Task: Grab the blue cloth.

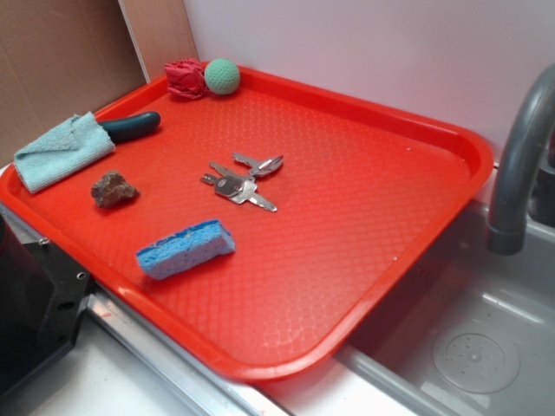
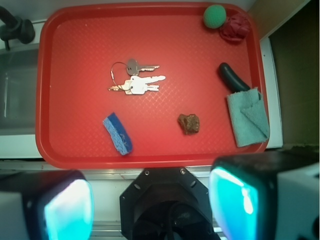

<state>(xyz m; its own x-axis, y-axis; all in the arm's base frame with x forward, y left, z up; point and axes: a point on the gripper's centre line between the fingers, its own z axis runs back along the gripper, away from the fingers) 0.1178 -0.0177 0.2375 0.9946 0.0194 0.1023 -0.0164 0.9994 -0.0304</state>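
So far nothing of the grab is done. The blue cloth lies flat at the edge of the red tray, draped over the end of a dark handle, with a brown rock near it and the blue sponge well apart. The gripper hangs spread wide, holding nothing, back off the tray's near rim. Still to do, in my judgement: travel across to the cloth, descend, and pinch it.
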